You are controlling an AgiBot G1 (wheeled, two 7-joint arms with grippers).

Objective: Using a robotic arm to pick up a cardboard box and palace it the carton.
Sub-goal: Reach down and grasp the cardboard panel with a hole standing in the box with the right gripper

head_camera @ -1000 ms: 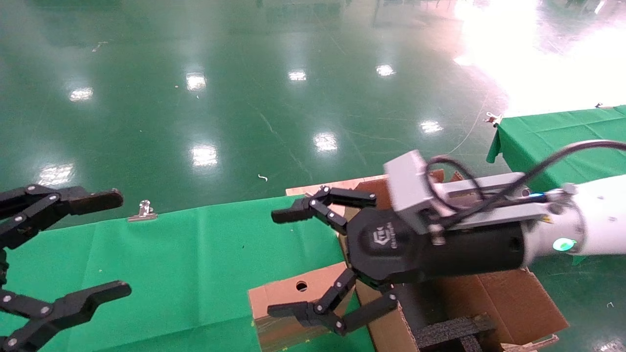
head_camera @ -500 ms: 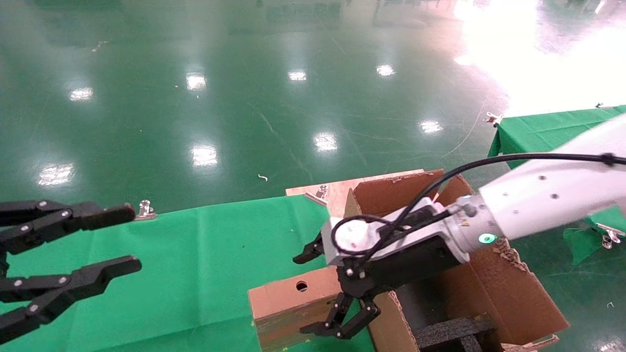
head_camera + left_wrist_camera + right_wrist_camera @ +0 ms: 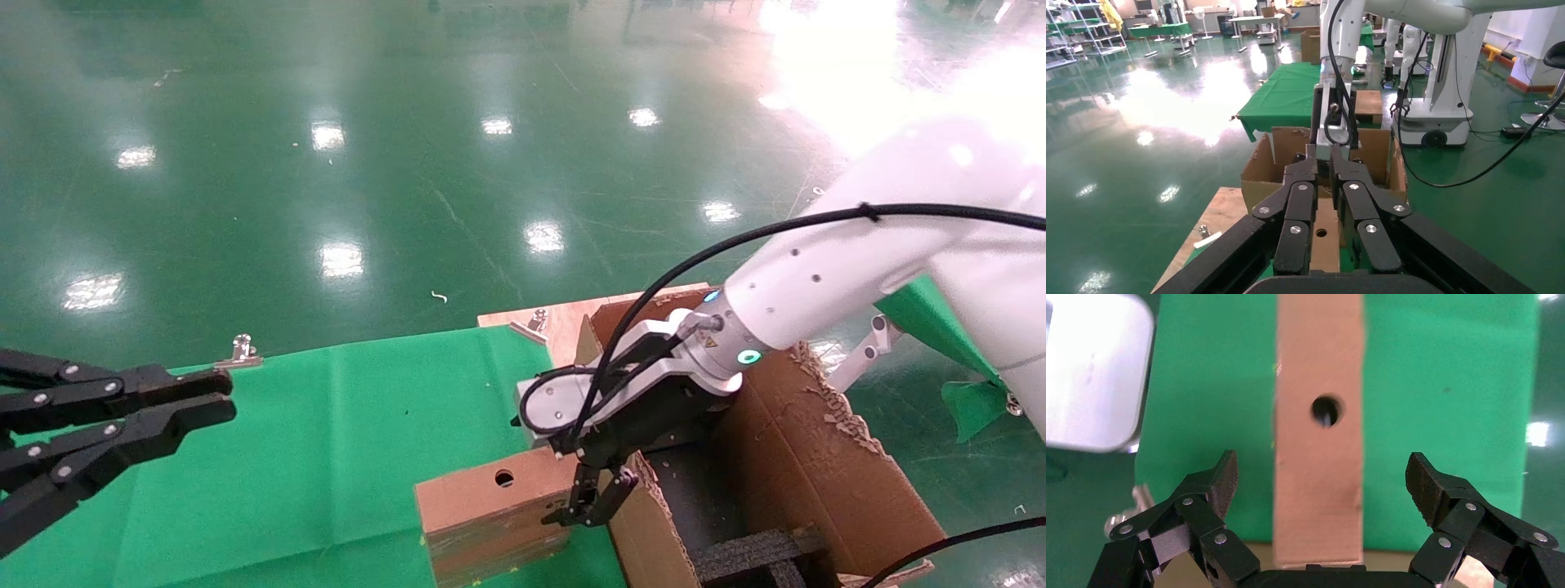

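The small cardboard box [image 3: 490, 514] with a round hole lies on the green cloth, its right end against the large carton [image 3: 817, 457]. My right gripper [image 3: 592, 500], on the white arm [image 3: 817, 278], points down over the box's right end. It is open, and in the right wrist view [image 3: 1322, 481] its fingertips [image 3: 1226, 478] stand wide apart on either side of the box [image 3: 1319, 447] without touching it. My left gripper [image 3: 221, 394] hovers shut and empty at the far left; in its wrist view [image 3: 1322, 160] it looks towards the box [image 3: 1324, 245] and the carton [image 3: 1260, 177].
The carton holds black foam inserts [image 3: 760, 555] and has ragged flaps. A green cloth [image 3: 327, 457] covers the table. Metal clips [image 3: 239, 353] sit at the cloth's far edge. A wooden board [image 3: 564, 314] lies behind the carton. Glossy green floor lies beyond.
My right arm swung from lying level above the carton to pointing down over the box's right end, jaws still open. My left gripper's jaws went from wide open to closed.
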